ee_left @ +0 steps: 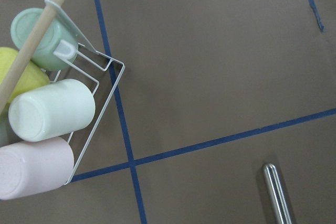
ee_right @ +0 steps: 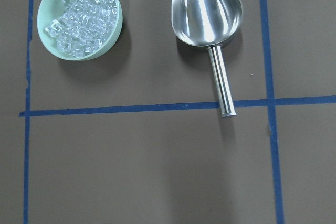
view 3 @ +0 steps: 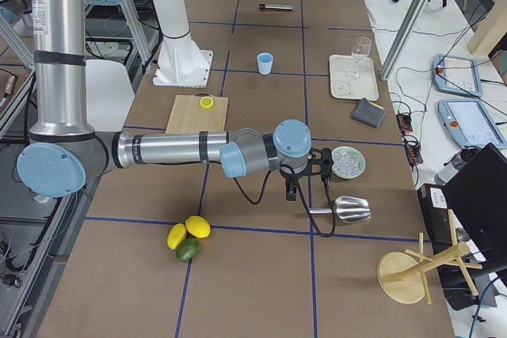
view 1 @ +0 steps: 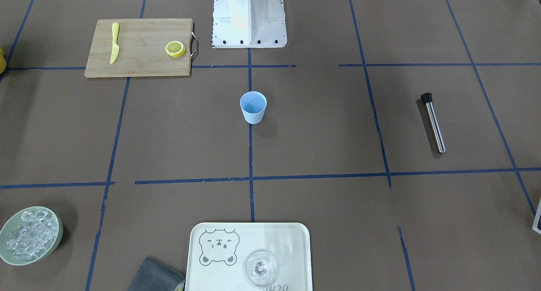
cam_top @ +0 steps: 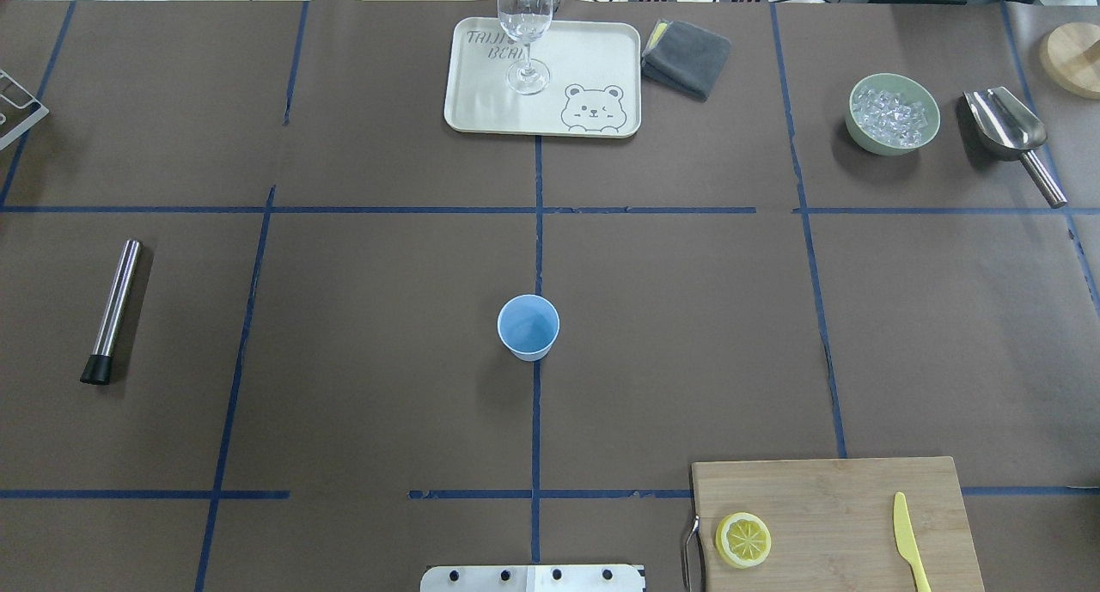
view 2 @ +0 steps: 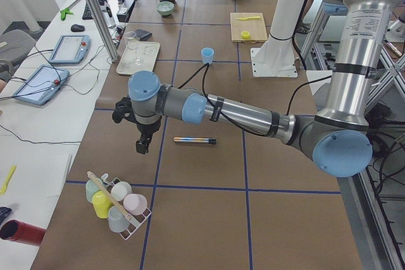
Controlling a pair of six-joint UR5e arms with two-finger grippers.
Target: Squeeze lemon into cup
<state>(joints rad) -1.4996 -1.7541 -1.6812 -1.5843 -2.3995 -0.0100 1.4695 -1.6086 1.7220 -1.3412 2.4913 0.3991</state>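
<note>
Lemon (cam_top: 743,540) on board (cam_top: 842,497) | cup (cam_top: 528,326) upright mid-table | left fingers (view 2: 143,146), right fingers (view 3: 291,191): apart

Bare paper (cam_top: 387,343) rings the cup (cam_top: 528,326); the knife (cam_top: 909,540) lies well apart from the lemon (cam_top: 743,540).

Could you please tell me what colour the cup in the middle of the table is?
Light blue, inside and out; the cup shows best in the overhead exterior view.
</note>
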